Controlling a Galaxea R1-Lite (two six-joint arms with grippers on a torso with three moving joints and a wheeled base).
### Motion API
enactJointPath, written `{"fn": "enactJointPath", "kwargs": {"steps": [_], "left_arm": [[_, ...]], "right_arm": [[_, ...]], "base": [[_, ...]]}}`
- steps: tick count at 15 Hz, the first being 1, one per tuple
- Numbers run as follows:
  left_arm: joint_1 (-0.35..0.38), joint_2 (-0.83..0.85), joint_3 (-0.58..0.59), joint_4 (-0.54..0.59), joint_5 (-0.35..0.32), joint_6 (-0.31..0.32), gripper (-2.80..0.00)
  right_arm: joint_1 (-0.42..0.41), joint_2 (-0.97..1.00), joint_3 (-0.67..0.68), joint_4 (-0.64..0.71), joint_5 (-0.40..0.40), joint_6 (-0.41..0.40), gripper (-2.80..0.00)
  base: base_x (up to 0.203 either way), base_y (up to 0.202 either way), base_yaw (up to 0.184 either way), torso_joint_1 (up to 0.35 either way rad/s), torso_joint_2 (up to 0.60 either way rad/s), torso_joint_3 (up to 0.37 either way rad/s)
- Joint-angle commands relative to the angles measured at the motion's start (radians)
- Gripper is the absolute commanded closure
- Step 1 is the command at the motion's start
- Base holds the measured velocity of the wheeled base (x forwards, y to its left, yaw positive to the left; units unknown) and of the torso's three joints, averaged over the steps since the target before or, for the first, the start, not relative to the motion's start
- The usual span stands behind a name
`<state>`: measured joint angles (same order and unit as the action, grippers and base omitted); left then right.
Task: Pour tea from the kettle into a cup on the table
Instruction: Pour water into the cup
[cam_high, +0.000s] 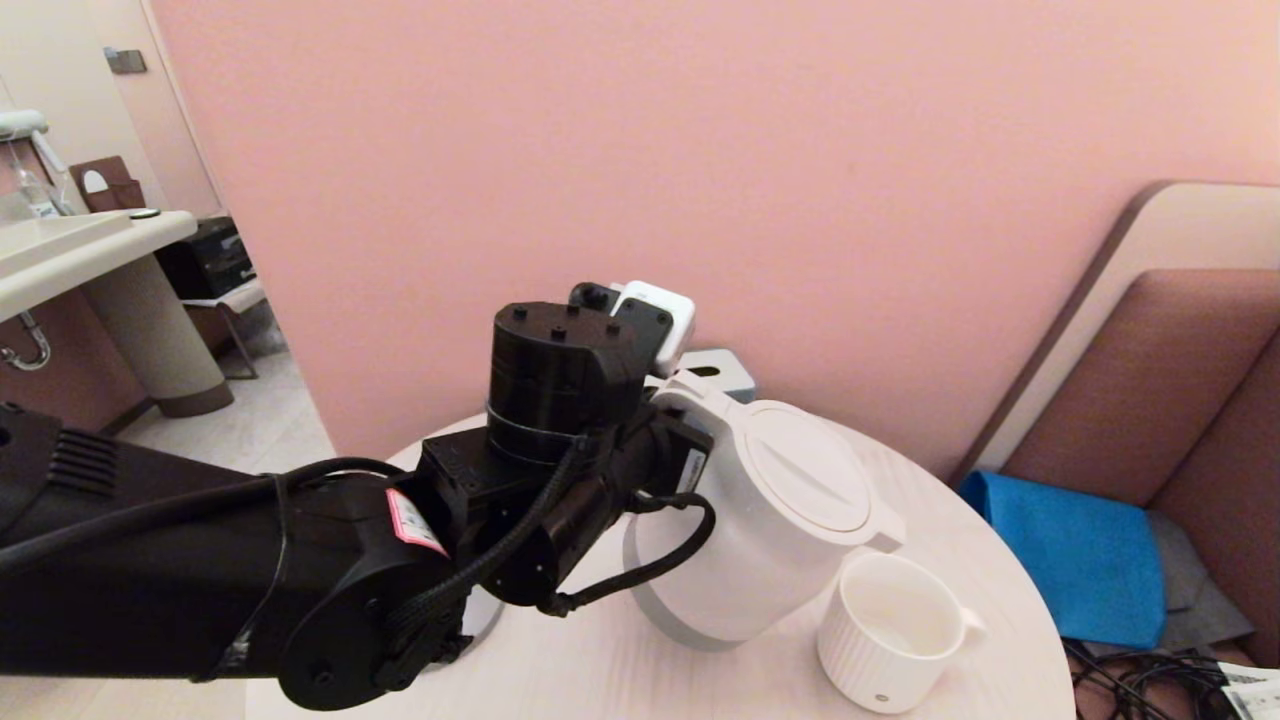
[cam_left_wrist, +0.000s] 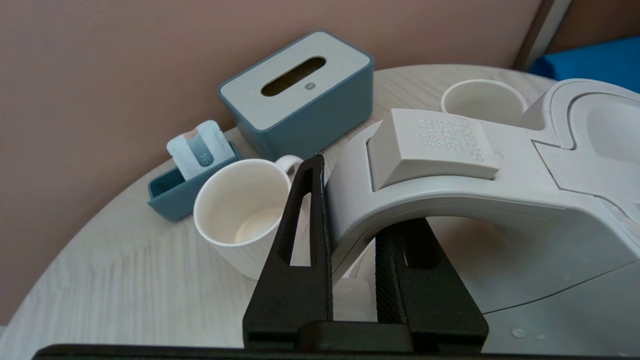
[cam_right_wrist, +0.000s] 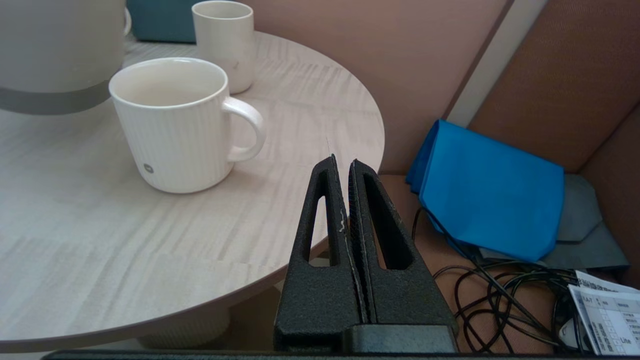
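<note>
My left gripper (cam_left_wrist: 360, 200) is shut on the loop handle of the white kettle (cam_high: 780, 500) (cam_left_wrist: 550, 200). The kettle is lifted and tilted. Its short spout (cam_high: 885, 530) hangs just above the rim of the cup (cam_high: 890, 635), a wide ribbed white mug with a small grey mark near its base (cam_right_wrist: 175, 135). The cup stands on the pale round table (cam_high: 985, 570) at its front right. No tea shows at the spout, and the cup's inside looks pale. My right gripper (cam_right_wrist: 342, 160) is shut with nothing in it, beside the table's right edge.
A smooth white mug (cam_left_wrist: 240, 215), a teal tea-bag holder (cam_left_wrist: 175, 192) and a teal tissue box (cam_left_wrist: 300, 95) stand behind the kettle near the wall. A slim white cup (cam_right_wrist: 222, 45) stands behind the ribbed one. A blue cloth (cam_right_wrist: 490, 190) and cables (cam_right_wrist: 505, 295) lie on the seat to the right.
</note>
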<state>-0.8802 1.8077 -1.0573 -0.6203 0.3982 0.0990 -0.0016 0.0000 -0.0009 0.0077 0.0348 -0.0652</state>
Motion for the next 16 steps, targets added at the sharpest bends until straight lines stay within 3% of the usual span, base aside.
{"fn": "enactJointPath", "kwargs": {"steps": [1, 8, 14, 16], "left_arm": [[-0.002, 0.016, -0.012, -0.007, 0.002, 0.008, 0.00], [-0.011, 0.038, -0.030, -0.013, 0.031, 0.092, 0.00], [-0.023, 0.060, -0.069, -0.010, 0.033, 0.122, 0.00], [-0.028, 0.064, -0.078, -0.013, 0.042, 0.166, 0.00]], "right_arm": [[0.000, 0.000, 0.000, 0.000, 0.001, -0.001, 0.00], [0.000, 0.000, 0.000, 0.000, 0.001, -0.001, 0.00], [0.000, 0.000, 0.001, 0.000, 0.001, -0.001, 0.00], [0.000, 0.000, 0.001, 0.000, 0.001, -0.001, 0.00]], "base": [[0.000, 0.000, 0.000, 0.000, 0.00, 0.000], [0.000, 0.000, 0.000, 0.000, 0.00, 0.000], [0.000, 0.000, 0.000, 0.000, 0.00, 0.000], [0.000, 0.000, 0.000, 0.000, 0.00, 0.000]]}}
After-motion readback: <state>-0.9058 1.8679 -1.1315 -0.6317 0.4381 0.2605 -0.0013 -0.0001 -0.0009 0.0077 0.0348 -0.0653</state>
